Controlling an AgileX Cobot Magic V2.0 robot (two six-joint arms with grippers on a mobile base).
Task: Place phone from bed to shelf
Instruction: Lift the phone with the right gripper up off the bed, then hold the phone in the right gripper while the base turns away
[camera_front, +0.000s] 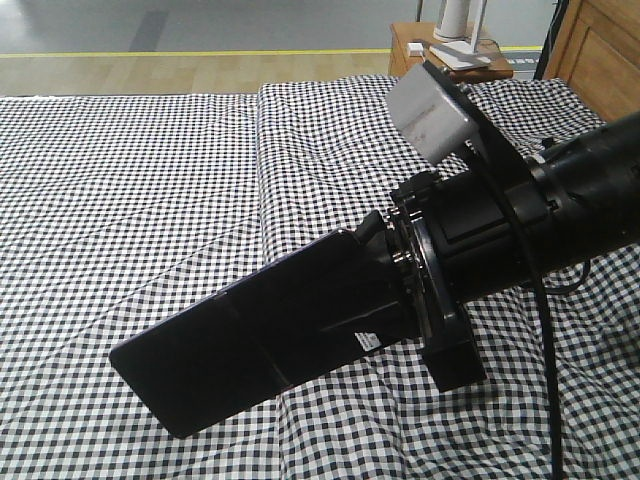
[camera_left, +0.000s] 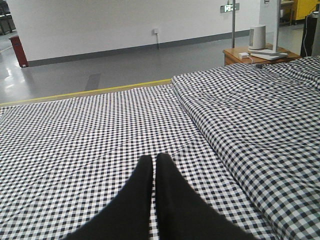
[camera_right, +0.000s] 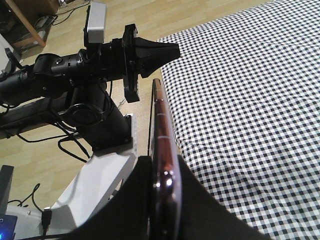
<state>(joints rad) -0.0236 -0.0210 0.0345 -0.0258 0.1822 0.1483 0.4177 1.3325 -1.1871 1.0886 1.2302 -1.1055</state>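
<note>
- Looking through the left wrist view, I see the left claw pressed together, its two black fingers touching along their length with nothing between them. It is held nearly level above the bed.
- The bed's check cover is creased, and in the front view a raised fold runs down its middle from the far edge toward me.
- In the front view the phone is held up off the cover. Its glossy black face is turned toward the camera, there is a seam across its middle, and its free end points to the lower left.
- The right claw is pinching the phone by its right end, and its arm comes in from the right edge.
- The right wrist view shows the phone edge-on with its metallic rim catching light. It is clamped between two fingers, one on each flat face.
- At the far right, a table stands beyond the bed's far corner with a white cylinder on it. The brown headboard is just to the table's right.
</note>
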